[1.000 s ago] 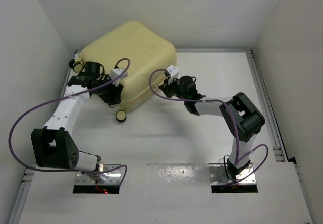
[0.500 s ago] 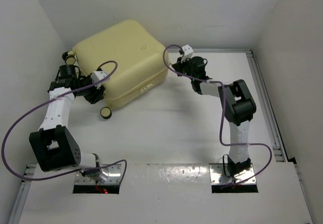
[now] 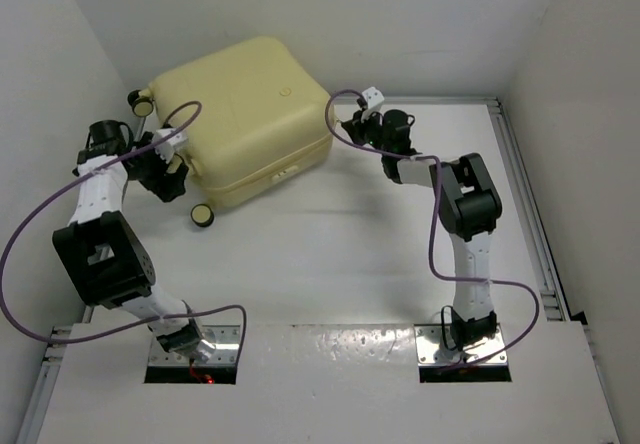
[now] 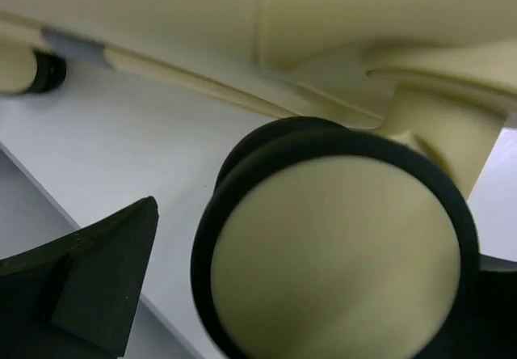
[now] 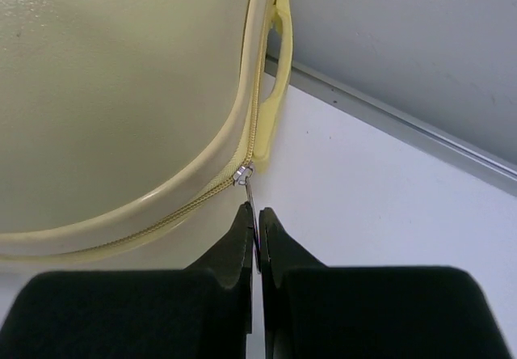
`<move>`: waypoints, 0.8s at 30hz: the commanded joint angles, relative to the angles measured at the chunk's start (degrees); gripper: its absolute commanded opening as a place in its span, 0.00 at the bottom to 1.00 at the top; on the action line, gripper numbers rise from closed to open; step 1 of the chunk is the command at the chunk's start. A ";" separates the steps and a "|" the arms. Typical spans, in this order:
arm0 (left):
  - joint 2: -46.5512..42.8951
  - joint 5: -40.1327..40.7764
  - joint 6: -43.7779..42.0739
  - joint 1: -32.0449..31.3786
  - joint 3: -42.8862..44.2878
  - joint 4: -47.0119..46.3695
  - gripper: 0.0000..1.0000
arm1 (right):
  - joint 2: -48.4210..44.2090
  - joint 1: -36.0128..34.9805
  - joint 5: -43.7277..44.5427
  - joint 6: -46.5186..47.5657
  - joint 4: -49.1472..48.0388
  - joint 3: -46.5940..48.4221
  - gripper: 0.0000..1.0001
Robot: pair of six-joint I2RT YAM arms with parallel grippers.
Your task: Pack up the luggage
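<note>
Luggage (image 3: pixel 245 114) zipping, seemingly: my right gripper (image 5: pixel 257 217) clenches its zipper pull (image 5: pixel 252 191), my left gripper (image 3: pixel 162 167) gapes at its wheel (image 4: pixel 331 254); next needs a steady drag along its seam.

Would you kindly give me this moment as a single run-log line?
luggage: shell closed | left gripper: open, either side of wheel | right gripper: shut on zipper pull

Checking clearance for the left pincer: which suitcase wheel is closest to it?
The near-corner wheel of the suitcase, right in front of the open left pincer; the other wheel sits at the far corner.
</note>
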State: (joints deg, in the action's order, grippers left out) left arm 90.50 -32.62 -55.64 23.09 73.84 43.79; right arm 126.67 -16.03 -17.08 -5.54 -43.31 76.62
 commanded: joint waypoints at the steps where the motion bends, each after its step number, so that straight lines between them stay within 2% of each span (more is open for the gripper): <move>1: -4.53 -6.56 14.73 1.08 2.36 -11.42 0.99 | -4.67 7.59 11.54 4.49 1.04 -7.25 0.00; 2: -5.85 -7.19 18.33 1.08 2.36 -15.97 0.99 | -6.59 7.68 11.54 4.05 0.60 -10.14 0.00; 4: -6.47 -7.19 27.02 1.08 2.88 -19.25 0.99 | -9.85 7.68 11.37 4.40 0.51 -14.63 0.00; 7: -6.48 -6.67 34.70 1.08 4.72 -22.87 0.99 | -15.22 7.51 11.37 4.22 0.24 -22.11 0.00; 10: -6.48 -7.37 34.72 2.22 4.73 -22.87 0.99 | -21.54 6.72 10.67 3.43 0.77 -29.58 0.00; 13: -7.08 -7.37 33.93 3.54 2.27 -22.87 0.99 | -32.76 4.88 8.13 2.47 4.01 -37.76 0.00; 14: -7.09 -8.85 33.32 4.15 1.49 -22.87 0.99 | -36.89 2.35 7.07 2.29 6.37 -42.91 0.00; 17: -8.32 -10.35 31.39 4.15 0.69 -22.87 0.99 | -44.83 -0.92 5.48 1.94 10.34 -48.21 0.00; 18: -8.32 -12.01 30.51 4.15 0.08 -22.87 0.99 | -48.85 -4.59 5.39 1.68 13.13 -49.80 0.00; 21: -8.94 -14.83 25.51 2.85 -0.45 -19.63 0.99 | -51.16 -8.04 6.27 1.15 14.21 -51.66 0.00; 24: -8.94 -15.71 15.76 -0.32 1.38 -12.43 0.99 | -50.65 -8.31 7.85 0.88 14.13 -50.78 0.00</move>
State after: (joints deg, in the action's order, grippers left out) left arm 83.77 -43.46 -30.13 25.58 73.73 26.04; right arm 76.12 -23.55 -10.24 -4.10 -31.16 25.17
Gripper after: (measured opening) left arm 0.989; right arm 0.002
